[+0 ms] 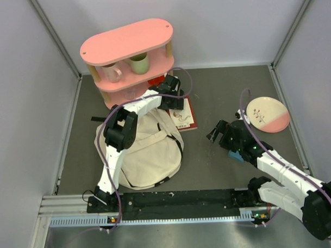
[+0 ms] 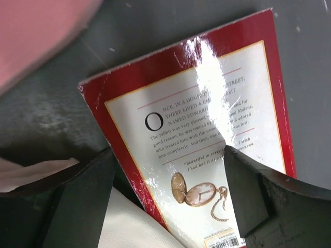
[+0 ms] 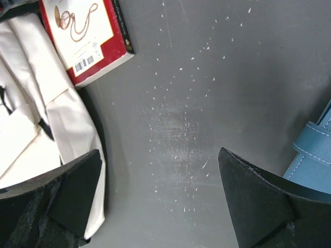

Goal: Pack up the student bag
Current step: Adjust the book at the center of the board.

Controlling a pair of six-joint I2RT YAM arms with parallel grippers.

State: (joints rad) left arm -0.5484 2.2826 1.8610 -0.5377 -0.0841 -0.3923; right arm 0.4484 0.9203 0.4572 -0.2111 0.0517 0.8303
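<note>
left gripper (image 2: pixel 168 170) is down at the red book (image 2: pixel 207 119), closing to grip it — right gripper (image 3: pixel 160 191) idling open, both empty.

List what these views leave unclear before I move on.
- Book: left wrist view, glare washes out some text, bottom edge cuts it off; top view, left arm covers its far end.
- Blue thing: right wrist view, cut by right edge; top view, right arm hides most.
- Bag: top view, left arm crosses it; opening unseen.
</note>
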